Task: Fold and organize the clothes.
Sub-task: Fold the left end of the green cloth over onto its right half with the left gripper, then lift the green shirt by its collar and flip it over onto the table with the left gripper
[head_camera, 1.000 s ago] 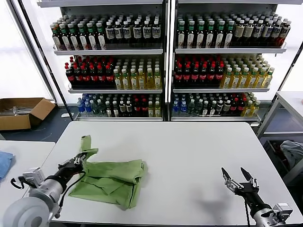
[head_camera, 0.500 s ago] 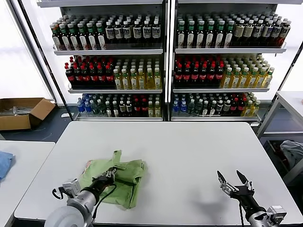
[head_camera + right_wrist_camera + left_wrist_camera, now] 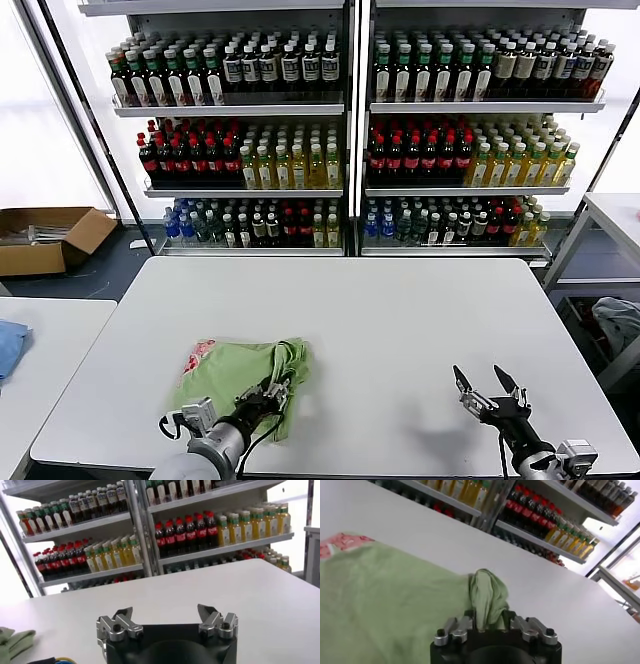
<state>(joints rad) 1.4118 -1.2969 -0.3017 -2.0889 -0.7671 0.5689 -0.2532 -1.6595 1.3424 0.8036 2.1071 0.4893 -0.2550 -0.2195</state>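
The light green polo shirt [image 3: 240, 368] lies bunched on the white table [image 3: 400, 310], front left of centre. A bit of its red-and-white checkered graphic [image 3: 196, 355] shows at its left edge. My left gripper [image 3: 272, 392] is letting go of a fold of the shirt at its right front side; in the left wrist view the fold [image 3: 488, 596] rises between the jaws [image 3: 489, 621]. My right gripper [image 3: 485, 383] is open and empty above the table's front right, also in the right wrist view [image 3: 166, 616].
Shelves of bottles [image 3: 350, 130] stand behind the table. A second table with a blue cloth [image 3: 8, 345] is at the left. A cardboard box [image 3: 45, 235] lies on the floor, far left. Another table [image 3: 615, 215] is at the right.
My left gripper has carried the shirt's left part across to the right, folding it over; the checkered graphic now shows at the left edge. My right gripper has shifted slightly left.
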